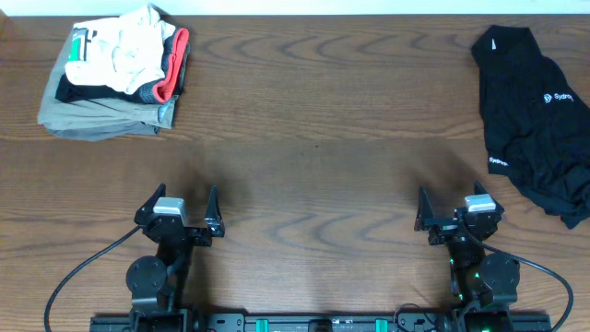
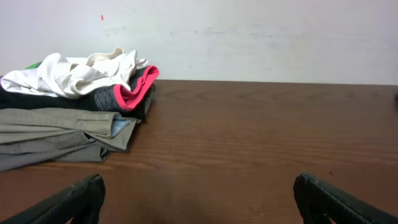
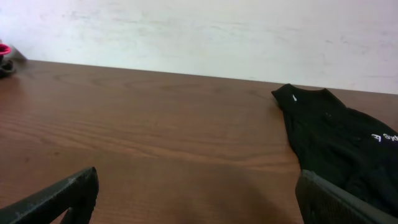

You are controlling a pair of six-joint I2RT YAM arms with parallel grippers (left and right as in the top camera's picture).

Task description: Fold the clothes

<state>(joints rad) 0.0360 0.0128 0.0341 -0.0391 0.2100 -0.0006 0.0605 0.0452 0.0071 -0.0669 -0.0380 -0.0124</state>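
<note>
Black top (image 1: pixel 535 120) lies rumpled on the table's (image 1: pixel 323 138) right side; left end effector (image 1: pixel 185 197) and right end effector (image 1: pixel 458 199) spread wide, empty.

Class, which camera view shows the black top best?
Overhead: nearly the whole black top shows, with both white logos. Right wrist shows its collar end, cropped at the frame edge. Left wrist shows no clear part.

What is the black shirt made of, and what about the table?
The black shirt looks like soft, matte cloth: it lies in limp wrinkles. The table looks like dark wood or a wood-look top, with wavy grain lines and slight sheen.
</note>
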